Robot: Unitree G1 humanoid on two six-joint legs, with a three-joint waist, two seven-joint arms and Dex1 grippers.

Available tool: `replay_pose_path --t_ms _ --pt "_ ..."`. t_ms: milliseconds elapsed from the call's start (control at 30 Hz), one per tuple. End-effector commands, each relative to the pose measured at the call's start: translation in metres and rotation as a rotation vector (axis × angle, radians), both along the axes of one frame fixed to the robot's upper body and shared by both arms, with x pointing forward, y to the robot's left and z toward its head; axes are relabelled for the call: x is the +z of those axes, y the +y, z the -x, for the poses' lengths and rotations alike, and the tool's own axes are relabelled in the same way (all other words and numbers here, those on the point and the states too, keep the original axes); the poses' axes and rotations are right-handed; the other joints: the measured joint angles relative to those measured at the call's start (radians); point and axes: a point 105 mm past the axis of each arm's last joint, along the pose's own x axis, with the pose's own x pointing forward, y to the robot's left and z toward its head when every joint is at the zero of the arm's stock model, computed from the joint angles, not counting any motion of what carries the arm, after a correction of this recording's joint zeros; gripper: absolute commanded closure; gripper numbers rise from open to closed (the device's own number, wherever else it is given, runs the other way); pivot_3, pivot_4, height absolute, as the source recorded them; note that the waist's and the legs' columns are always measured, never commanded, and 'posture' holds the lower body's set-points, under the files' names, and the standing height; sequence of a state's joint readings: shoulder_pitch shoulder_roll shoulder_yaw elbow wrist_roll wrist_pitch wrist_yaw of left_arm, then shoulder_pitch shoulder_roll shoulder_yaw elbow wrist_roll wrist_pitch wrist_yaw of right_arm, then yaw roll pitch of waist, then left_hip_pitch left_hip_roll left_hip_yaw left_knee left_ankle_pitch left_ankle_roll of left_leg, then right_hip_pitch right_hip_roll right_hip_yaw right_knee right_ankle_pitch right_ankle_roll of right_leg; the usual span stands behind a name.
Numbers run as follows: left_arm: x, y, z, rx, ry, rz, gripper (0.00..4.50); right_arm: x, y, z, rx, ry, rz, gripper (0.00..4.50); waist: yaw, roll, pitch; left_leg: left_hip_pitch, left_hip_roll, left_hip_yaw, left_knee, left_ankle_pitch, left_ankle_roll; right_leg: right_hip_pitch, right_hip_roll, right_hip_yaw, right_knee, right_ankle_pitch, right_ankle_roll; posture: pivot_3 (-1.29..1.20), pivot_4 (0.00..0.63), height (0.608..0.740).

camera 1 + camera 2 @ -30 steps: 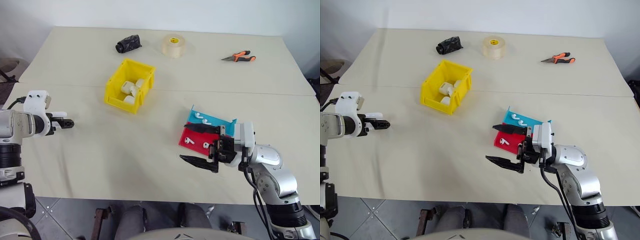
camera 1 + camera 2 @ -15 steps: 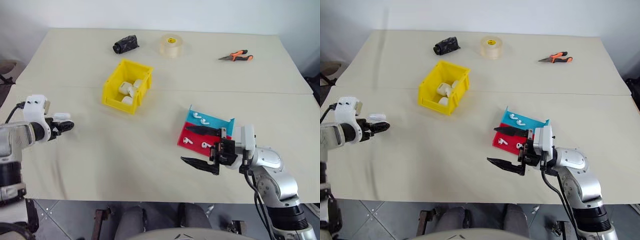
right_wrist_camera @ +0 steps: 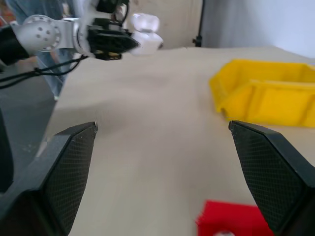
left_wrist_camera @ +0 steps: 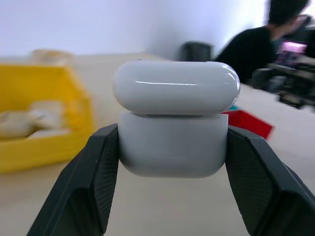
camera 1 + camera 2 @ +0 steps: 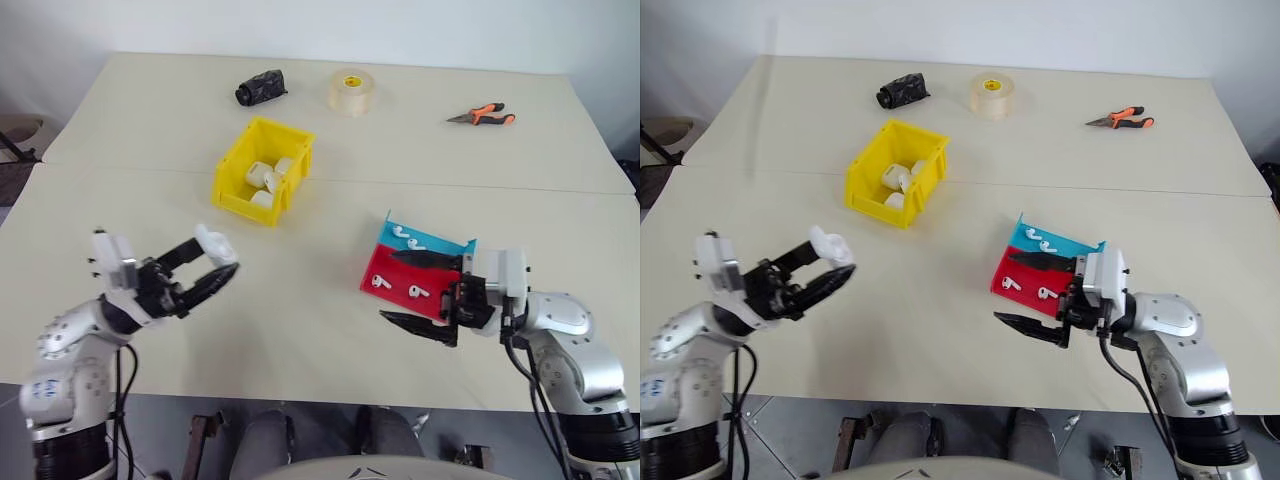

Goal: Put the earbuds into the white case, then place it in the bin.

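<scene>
- Left gripper (image 5: 212, 262): lower left of the head view, raised above the table; fingers clamped on the white case (image 5: 216, 243); in the left wrist view the case (image 4: 173, 123) sits between the two black fingers (image 4: 93, 167), lid on top and seemingly a crack open
- Right gripper (image 5: 418, 292): lower right of the head view; fingers spread wide, grasping nothing; one finger over the tray, the other over bare table just in front of it
- Earbuds (image 5: 398, 233): four small white pieces on the tray; two on the blue part, two on the red part (image 5: 379, 282)
- Tray (image 5: 385, 268): flat, red and blue; right of centre, beside the right gripper
- Bin (image 5: 238, 163): yellow; upper centre-left of the frame, well apart from both grippers; several white cases (image 5: 266, 180) inside
- Table (image 5: 300, 330): pale beige surface
- Black bundle (image 5: 260, 88): top of the frame, left of the tape
- Tape roll (image 5: 351, 90): top centre, lying flat
- Pliers (image 5: 482, 115): orange and black handles; upper right
- Person (image 4: 256, 44): dark clothing; blurred at the upper right of the left wrist view
</scene>
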State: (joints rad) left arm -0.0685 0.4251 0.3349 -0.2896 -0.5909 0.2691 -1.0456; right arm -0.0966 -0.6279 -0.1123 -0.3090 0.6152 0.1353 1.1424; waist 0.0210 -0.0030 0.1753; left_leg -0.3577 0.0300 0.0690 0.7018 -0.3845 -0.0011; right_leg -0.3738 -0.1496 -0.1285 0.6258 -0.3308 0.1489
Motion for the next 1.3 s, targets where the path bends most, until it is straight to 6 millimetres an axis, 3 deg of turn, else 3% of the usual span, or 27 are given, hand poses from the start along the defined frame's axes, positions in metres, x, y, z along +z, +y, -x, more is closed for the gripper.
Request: replay_pose_path --t_ms 33,133,233,400,500,733,900,1300 --pt "-0.008 -0.031 0.004 -0.114 -0.132 -0.037 1.70 0.011 -0.023 0.002 -0.095 -0.034 0.028 0.00 0.005 0.000 0.000 0.000 0.000 0.000 0.000 0.000 0.000 0.000 0.000 0.000 0.000 0.000 0.000 0.00 0.150 0.740" --pt "-0.015 -0.061 0.009 -0.232 -0.239 -0.052 1.70 0.011 -0.044 0.007 -0.194 -0.016 0.079 0.00 0.006 0.000 0.000 0.000 0.000 0.000 0.000 0.000 0.000 0.000 0.000 -0.001 -0.001 0.000 0.000 0.00 0.150 0.740" --pt "-0.007 -0.088 0.006 -0.274 -0.323 0.016 1.70 0.007 -0.066 0.017 -0.280 0.048 0.137 0.00 0.009 0.000 0.000 -0.001 0.000 0.001 0.000 0.000 0.000 0.000 0.000 -0.001 -0.001 0.000 0.000 0.00 0.150 0.740" --pt "-0.006 -0.114 0.013 -0.412 -0.399 0.073 1.70 -0.006 -0.093 0.037 -0.350 0.114 0.263 0.00 0.005 0.001 -0.001 0.000 0.000 0.001 -0.001 0.000 0.000 0.001 0.000 -0.001 -0.001 0.000 0.000 0.00 0.150 0.740" --pt "-0.018 -0.124 0.013 -0.509 -0.354 0.067 1.70 -0.013 -0.100 0.042 -0.401 0.152 0.318 0.00 0.004 0.001 -0.001 0.000 0.000 0.002 -0.001 0.000 0.001 0.001 0.000 -0.001 -0.002 0.000 0.000 0.00 0.150 0.740" --pt "-0.022 -0.125 0.011 -0.537 -0.344 0.066 1.70 -0.007 -0.071 0.021 -0.400 0.203 0.476 0.00 0.002 0.002 -0.002 0.001 0.001 0.001 0.000 0.000 0.001 0.001 0.000 0.000 -0.003 0.000 0.000 0.00 0.150 0.740" --pt "-0.026 -0.122 0.016 -0.556 -0.329 0.047 1.70 -0.007 -0.038 0.004 -0.327 0.220 0.633 0.00 0.004 0.002 -0.002 0.001 0.001 -0.004 0.000 0.000 0.001 0.001 0.000 -0.001 -0.003 0.000 0.000 0.00 0.150 0.740" --pt "-0.028 -0.123 0.026 -0.540 -0.315 0.052 1.70 -0.016 -0.028 -0.030 -0.368 0.255 0.945 0.00 0.000 0.002 -0.002 -0.010 0.001 -0.007 0.006 0.000 0.001 -0.002 0.000 -0.007 -0.004 0.000 0.000 0.00 0.150 0.740"
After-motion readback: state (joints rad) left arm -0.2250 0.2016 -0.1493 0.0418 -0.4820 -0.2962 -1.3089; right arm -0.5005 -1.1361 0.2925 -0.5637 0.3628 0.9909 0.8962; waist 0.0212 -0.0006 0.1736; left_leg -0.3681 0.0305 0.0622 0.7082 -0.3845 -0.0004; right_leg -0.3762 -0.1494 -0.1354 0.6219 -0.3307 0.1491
